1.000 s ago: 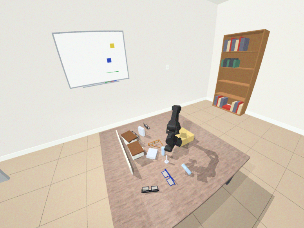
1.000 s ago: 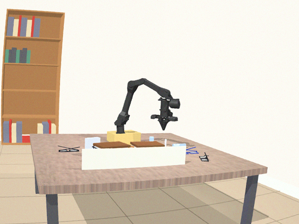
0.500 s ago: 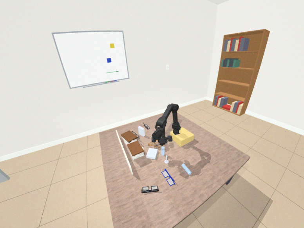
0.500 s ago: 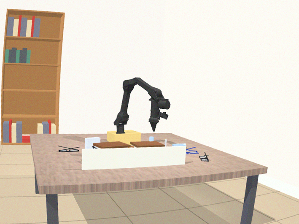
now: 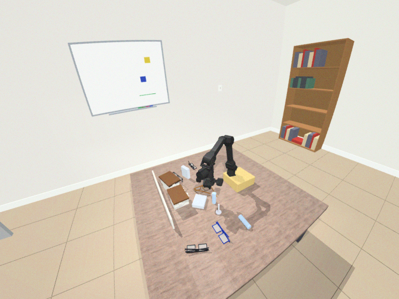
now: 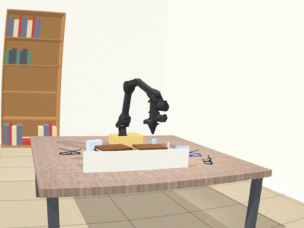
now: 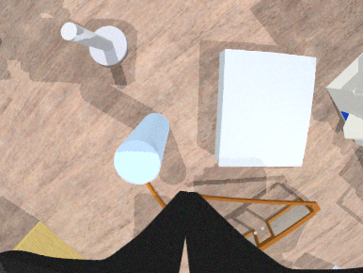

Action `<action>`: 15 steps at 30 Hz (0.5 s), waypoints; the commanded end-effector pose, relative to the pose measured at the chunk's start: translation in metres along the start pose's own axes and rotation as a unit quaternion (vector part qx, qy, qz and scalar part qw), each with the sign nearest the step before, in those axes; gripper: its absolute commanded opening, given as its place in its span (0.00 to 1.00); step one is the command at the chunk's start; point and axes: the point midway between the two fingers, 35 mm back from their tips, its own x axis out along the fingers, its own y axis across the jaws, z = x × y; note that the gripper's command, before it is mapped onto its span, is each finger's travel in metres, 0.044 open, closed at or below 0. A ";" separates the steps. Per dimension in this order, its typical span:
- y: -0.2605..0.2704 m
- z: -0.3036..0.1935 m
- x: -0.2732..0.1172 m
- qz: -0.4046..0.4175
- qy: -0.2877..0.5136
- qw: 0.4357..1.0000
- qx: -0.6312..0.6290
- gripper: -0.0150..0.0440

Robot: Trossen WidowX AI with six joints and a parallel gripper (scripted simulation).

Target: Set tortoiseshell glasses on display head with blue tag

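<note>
The tortoiseshell glasses (image 5: pixel 202 191) (image 7: pixel 282 233), orange-brown, lie on the table with temples spread. My gripper (image 5: pixel 209 186) (image 6: pixel 152 133) (image 7: pixel 186 200) is shut and empty above them; its fingers cover part of them in the wrist view. Two display heads with flat brown tops stand behind the white panel: a nearer head (image 5: pixel 178 193) (image 6: pixel 149 146) and a farther head (image 5: pixel 169 178) (image 6: pixel 113 147). A small blue patch (image 7: pixel 345 115) shows on the nearer head, cut off at the wrist view's right edge. Neither face shows clearly.
An upright blue cylinder (image 5: pixel 214 198) (image 7: pixel 137 162), a low white box (image 5: pixel 199 201) (image 7: pixel 268 108) and a thin peg stand (image 5: pixel 218 211) (image 7: pixel 108 45) are near the glasses. Blue glasses (image 5: pixel 224 238), black glasses (image 5: pixel 196 249), a lying cylinder (image 5: pixel 244 221) and an upright box (image 5: pixel 185 172) stand farther off.
</note>
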 end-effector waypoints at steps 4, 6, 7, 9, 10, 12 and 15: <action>-0.001 0.000 0.011 -0.002 0.002 1.000 0.005 0.25; -0.001 0.000 0.014 -0.002 0.002 1.000 0.005 0.25; -0.001 0.000 0.016 -0.002 0.002 1.000 0.005 0.25; -0.001 0.000 0.019 -0.002 0.002 1.000 0.005 0.25; -0.001 0.000 0.020 -0.002 0.002 1.000 0.005 0.25; -0.001 0.000 0.024 -0.002 0.002 1.000 0.005 0.25; -0.001 0.000 0.029 -0.002 0.002 1.000 0.005 0.25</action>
